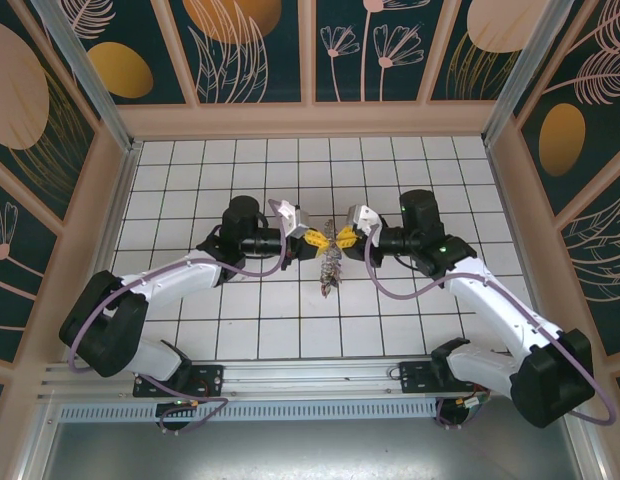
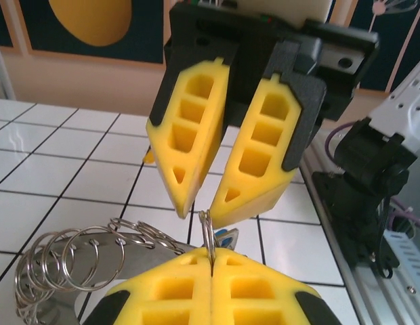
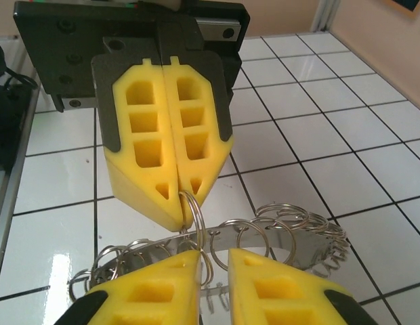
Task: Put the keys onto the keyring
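Both grippers meet tip to tip above the middle of the table. My left gripper [image 1: 315, 240] [image 2: 211, 256] is shut on a small split ring [image 2: 208, 230] [image 3: 196, 203] that stands upright in its tips. My right gripper [image 1: 345, 237] [image 3: 213, 254] faces it, open, with a gap between its fingers; the small ring lies against the inner face of one finger. Just below hangs the keyring [image 3: 291, 240] [image 2: 68, 261], a curved metal band fringed with several small split rings. A blue tag [image 2: 228, 237] peeks out behind the left fingertips. The split rings [image 1: 330, 270] dangle as a silvery bunch.
White tiled floor [image 1: 290, 170] all round, boxed in by patterned walls [image 1: 250, 50]. The arm bases and a metal rail [image 1: 310, 375] run along the near edge. The right arm's base [image 2: 362, 176] stands at the right of the left wrist view.
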`<state>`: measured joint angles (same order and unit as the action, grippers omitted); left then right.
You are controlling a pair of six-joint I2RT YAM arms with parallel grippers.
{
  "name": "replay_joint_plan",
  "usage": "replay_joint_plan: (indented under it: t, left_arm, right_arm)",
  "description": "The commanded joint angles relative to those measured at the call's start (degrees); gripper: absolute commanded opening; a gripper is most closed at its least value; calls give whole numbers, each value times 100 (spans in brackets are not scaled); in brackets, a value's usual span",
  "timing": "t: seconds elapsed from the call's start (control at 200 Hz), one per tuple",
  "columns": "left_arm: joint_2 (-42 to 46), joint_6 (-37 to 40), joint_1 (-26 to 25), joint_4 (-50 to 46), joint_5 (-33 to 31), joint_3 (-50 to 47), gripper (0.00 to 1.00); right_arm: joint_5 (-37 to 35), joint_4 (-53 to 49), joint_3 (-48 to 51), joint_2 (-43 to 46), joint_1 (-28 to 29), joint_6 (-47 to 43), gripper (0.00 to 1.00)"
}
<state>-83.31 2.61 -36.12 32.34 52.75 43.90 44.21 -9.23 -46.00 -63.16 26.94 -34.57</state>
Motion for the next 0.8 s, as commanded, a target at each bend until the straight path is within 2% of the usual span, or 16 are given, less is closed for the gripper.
replay_joint_plan:
  t: [0.0, 0.105, 0.25, 0.37, 0.44, 0.616, 0.796]
  left_arm:
    - [51, -488, -27, 1145, 403, 17, 0]
    - [25, -465, -27, 1069, 376, 63, 0]
    - [39, -310, -27, 820, 251, 104, 0]
    - [54, -241, -31, 734, 141, 101, 0]
    - [51, -227, -27, 718, 113, 119, 0]
    - [-15, -230, -27, 686, 147, 220, 0]
    - [-36, -213, -27, 600, 191, 302, 0]
  right_arm:
    - [502, 384, 65, 50, -65, 86, 18]
    - [471, 480, 65, 85, -83, 170, 19]
    - [-472, 762, 181, 410, -90, 318, 19]
    - [-816, 637, 210, 682, -87, 175, 20]
    - [-696, 469, 141, 736, -89, 151, 20]
    - [248, 344, 11, 676, -26, 97, 23]
    - [422, 235, -205, 408, 58, -52, 24]
